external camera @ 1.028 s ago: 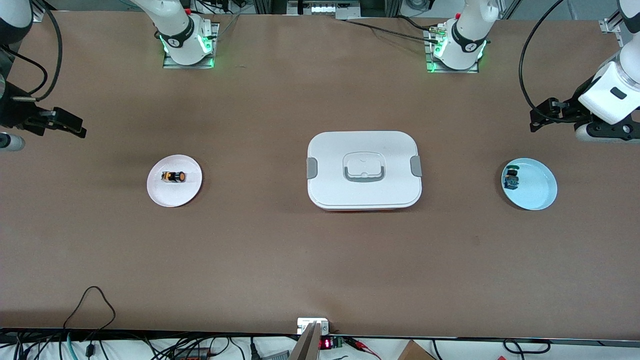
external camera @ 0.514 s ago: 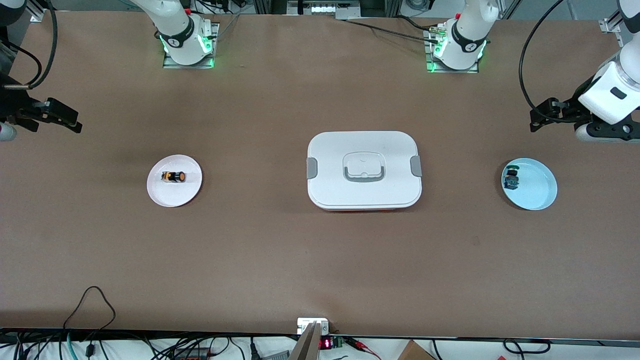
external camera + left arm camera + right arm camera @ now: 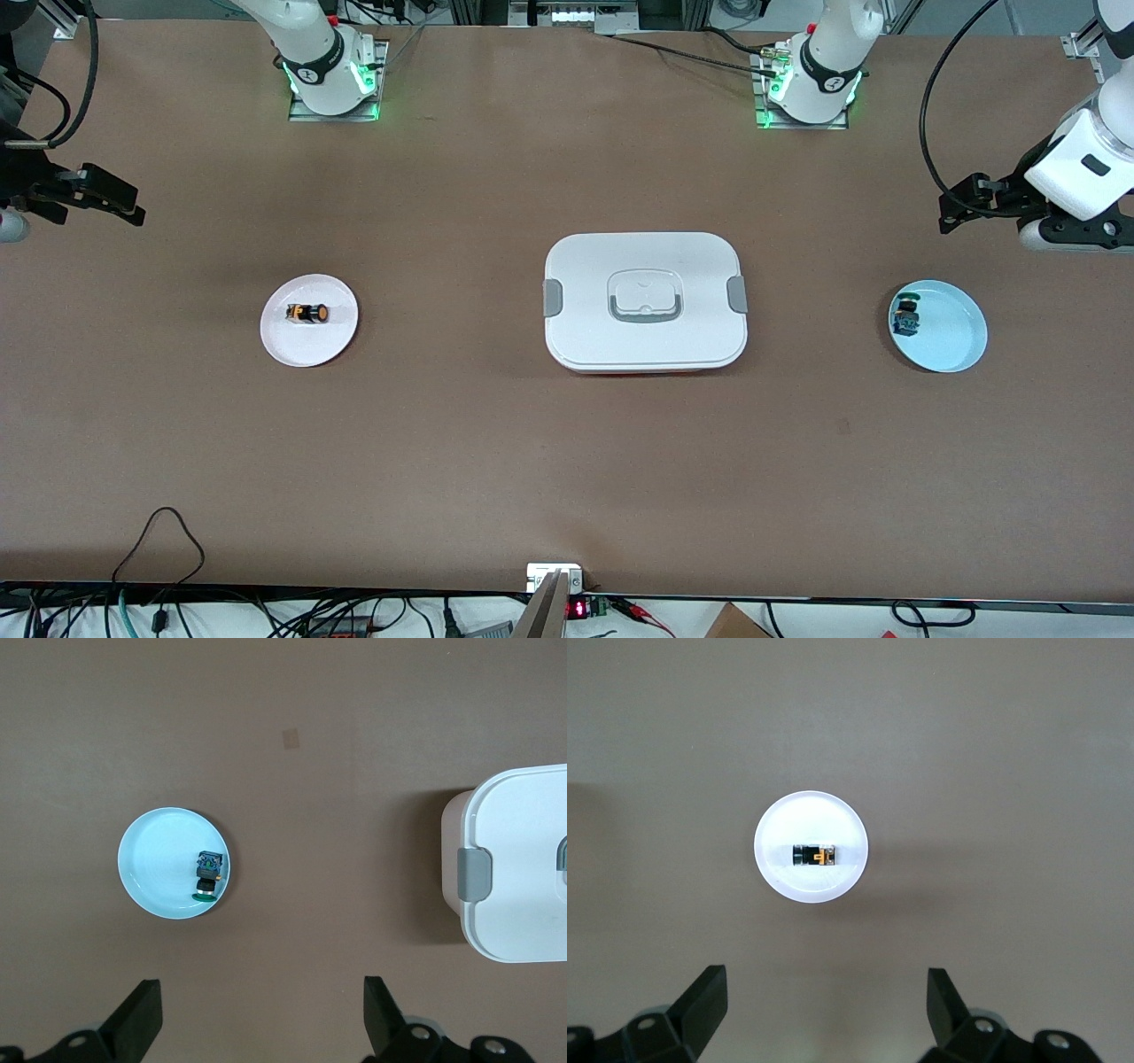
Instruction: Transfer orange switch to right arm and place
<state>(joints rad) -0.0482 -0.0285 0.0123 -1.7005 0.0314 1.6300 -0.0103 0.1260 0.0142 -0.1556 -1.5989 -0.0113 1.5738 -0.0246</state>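
**Already on the pink plate — orange switch lying at the right arm's end**

Orange switch lies on its side on the pink plate, toward the right arm's end of the table. That is where a hand-over and placement would leave it; whether the task put it there, these views cannot say.

Right gripper — fingers spread wide, holding nothing, high over the table at its own end with the plate in view below. Left gripper likewise spread and holding nothing, up over the table at its end above the blue plate.

Surroundings: a green switch sits in the blue plate near its rim. White lidded box stands mid-table between the two plates — the only bulky thing on the line between the arms.
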